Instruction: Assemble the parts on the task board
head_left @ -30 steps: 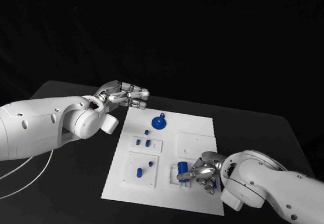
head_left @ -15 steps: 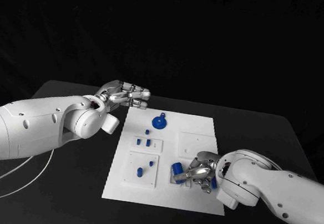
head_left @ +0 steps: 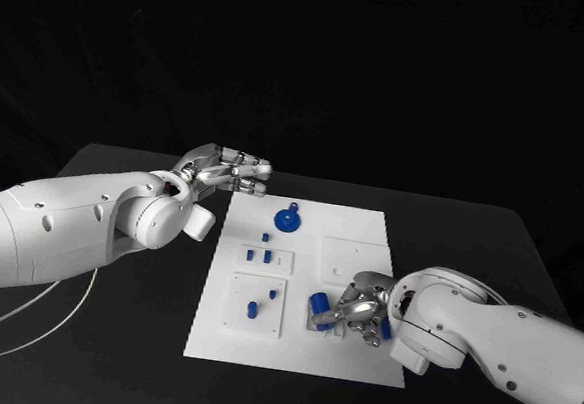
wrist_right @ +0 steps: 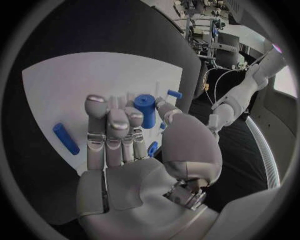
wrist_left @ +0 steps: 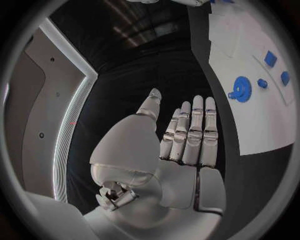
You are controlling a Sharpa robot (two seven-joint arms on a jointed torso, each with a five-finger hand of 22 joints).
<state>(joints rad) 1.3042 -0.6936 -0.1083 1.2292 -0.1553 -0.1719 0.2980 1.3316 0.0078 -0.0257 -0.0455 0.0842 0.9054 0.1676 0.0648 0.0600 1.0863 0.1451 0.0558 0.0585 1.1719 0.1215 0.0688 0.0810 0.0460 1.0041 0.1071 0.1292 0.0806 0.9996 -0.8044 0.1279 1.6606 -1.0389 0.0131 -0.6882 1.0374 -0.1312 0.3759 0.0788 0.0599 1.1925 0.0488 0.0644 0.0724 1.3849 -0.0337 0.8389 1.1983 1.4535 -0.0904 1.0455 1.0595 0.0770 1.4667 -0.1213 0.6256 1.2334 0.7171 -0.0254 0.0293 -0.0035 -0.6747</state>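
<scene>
The white task board (head_left: 344, 355) lies mid-table. My right hand (head_left: 362, 312) rests over its near right part, and its thumb and fingertips pinch an upright blue cylinder (head_left: 320, 307) (wrist_right: 145, 110) standing at a recess. A blue peg (wrist_right: 65, 138) lies loose on the board beyond the fingers. Farther off sit a blue disc (head_left: 286, 221) (wrist_left: 242, 89), two small blue blocks (head_left: 259, 255) and two short pegs (head_left: 262, 301). My left hand (head_left: 227, 169) (wrist_left: 187, 135) hovers off the board's far left corner with its fingers straight, side by side and holding nothing.
The black table (head_left: 114, 340) spreads round the board on all sides. A thin pale cable (head_left: 14, 332) loops on the table under my left arm. The board's far right quarter (head_left: 354, 225) is bare white.
My right hand has shifted a little to the left over the board, and the blue cylinder has moved with it. The left hand has stayed in place.
</scene>
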